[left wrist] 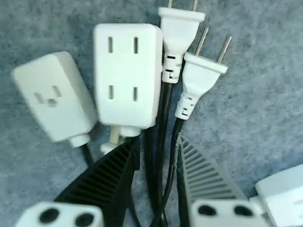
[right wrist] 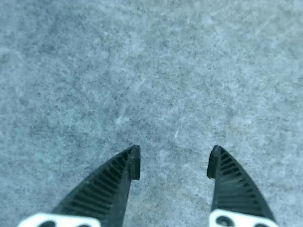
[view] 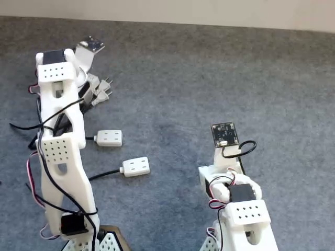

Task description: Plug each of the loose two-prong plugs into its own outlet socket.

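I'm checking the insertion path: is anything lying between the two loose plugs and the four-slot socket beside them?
Nothing visible does. The nearer plug lies close alongside the four-slot socket; the farther plug sits just past it, both on grey carpet.

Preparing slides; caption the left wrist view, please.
Left gripper at the black cords of two loose plugs, beside two white outlet sockets.

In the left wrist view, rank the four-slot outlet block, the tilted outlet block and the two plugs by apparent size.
1. Four-slot outlet block.
2. Tilted outlet block; nearness to the camera makes this unsure.
3. One plug and the other plug look alike, unranked.
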